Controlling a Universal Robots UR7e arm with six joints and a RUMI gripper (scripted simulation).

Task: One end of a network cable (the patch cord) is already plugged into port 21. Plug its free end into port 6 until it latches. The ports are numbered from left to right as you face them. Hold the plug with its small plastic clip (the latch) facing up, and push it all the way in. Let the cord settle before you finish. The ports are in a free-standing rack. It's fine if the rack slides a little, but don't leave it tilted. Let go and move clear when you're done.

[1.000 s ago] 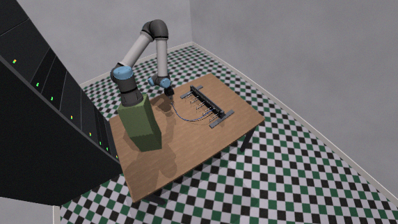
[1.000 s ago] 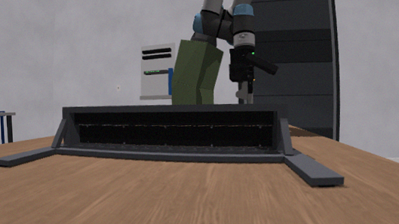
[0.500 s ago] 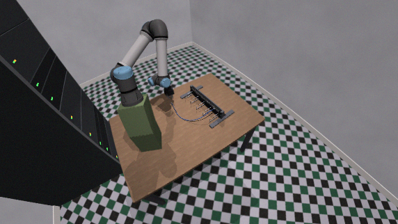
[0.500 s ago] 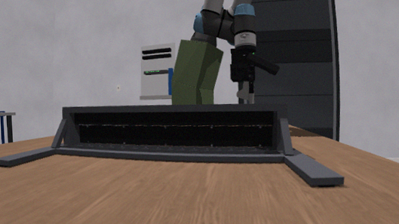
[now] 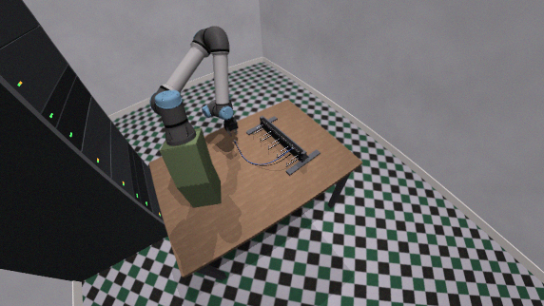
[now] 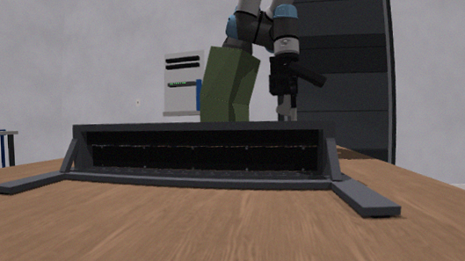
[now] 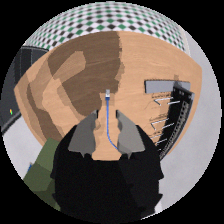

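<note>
The cord's free plug [image 5: 235,142] [image 7: 107,94], small and clear, lies just beyond the fingertips in the wrist view. Its blue cord [image 5: 259,164] [image 7: 107,125] runs back between the jaws, then curves over the table to the rack [image 5: 284,136] [image 6: 200,124] [image 7: 184,115]. My gripper [image 5: 232,130] [image 7: 106,110] is partly open, with a gap on both sides of the cord, above the table left of the rack in the top view. The rack stands level. The latch's facing and the port numbers are too small to tell. The exterior view shows only the rack's back; the cord is hidden there.
Several thin metal prongs [image 7: 161,123] stick out from the rack's cord side. Flat feet [image 5: 303,162] [image 6: 367,198] [image 7: 159,86] extend at the rack's ends. The green arm pedestal [image 5: 192,176] [image 6: 225,86] stands on the wooden table [image 5: 266,204]. A dark cabinet [image 5: 43,190] is beside the table.
</note>
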